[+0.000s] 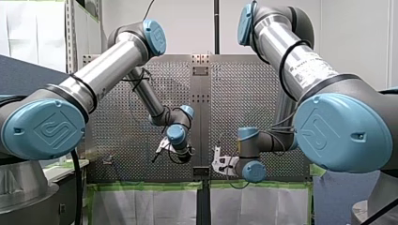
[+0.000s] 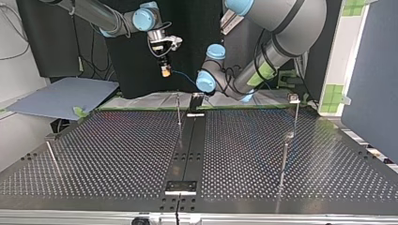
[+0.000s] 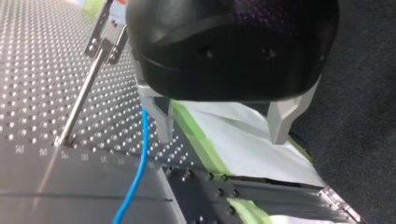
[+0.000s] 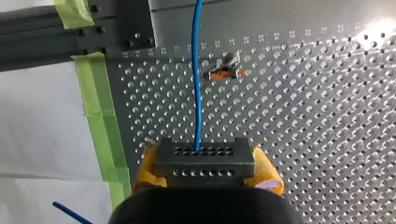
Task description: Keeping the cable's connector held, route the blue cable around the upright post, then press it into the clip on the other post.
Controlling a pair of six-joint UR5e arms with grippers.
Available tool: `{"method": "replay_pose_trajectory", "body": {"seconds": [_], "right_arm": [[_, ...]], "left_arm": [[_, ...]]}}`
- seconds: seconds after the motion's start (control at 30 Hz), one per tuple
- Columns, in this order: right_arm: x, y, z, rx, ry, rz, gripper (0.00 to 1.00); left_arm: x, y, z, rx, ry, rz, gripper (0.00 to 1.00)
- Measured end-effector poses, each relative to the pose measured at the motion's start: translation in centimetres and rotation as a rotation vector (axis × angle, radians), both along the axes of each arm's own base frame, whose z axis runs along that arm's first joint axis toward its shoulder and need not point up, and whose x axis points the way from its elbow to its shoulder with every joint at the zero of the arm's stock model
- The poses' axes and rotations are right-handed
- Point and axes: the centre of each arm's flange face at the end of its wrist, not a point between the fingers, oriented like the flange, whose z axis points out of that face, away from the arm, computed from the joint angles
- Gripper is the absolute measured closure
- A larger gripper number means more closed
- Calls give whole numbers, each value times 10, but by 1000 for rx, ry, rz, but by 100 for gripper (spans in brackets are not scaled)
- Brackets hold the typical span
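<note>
Perforated grey metal table (image 2: 117,140), catalogued as it stands.

1. Thin blue cable (image 4: 198,93): runs straight ahead out of the dark grey rectangular connector block (image 4: 204,161).
2. My right gripper (image 4: 204,164): yellow pads (image 4: 147,171) clamped on that block from both sides.
3. My left gripper (image 3: 223,127): metal fingers (image 3: 163,123) spread, holding nothing. The cable passes just outside one finger, not between the two.
4. Slim metal post with a forked clip at its head (image 3: 81,93): beyond my left gripper, on the cable's side.

Hazards, as I judge them:
- Closing my left fingers here would catch only air.
- A taut pull round a post could drag the block out of the pads.
- Loose slack could snag.

Pose:
- Right arm: raised, gripper pointing down near the table's edge.
- Left arm: low, wrist bent, fingers angled down at the table.
</note>
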Motion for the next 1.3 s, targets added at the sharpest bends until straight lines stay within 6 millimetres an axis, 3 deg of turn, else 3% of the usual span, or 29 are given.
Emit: {"method": "replay_pose_trajectory", "body": {"seconds": [0.33,0.57,0.73,1.13,1.3], "right_arm": [[-7,-7,0,-5,7,-33,100],[-11,-11,0,-23,39,-51,100],[-12,-12,0,-26,45,-52,100],[-5,-10,1,-30,39,5,100],[-4,-9,1,-31,38,12,100]], "left_arm": [[2,5,3,-29,8,44,0],[10,7,32,-101,-23,86,0],[13,1,42,-149,-57,80,0],[10,-9,41,-191,-25,-8,0],[6,-10,29,-173,-4,-10,0]]}}
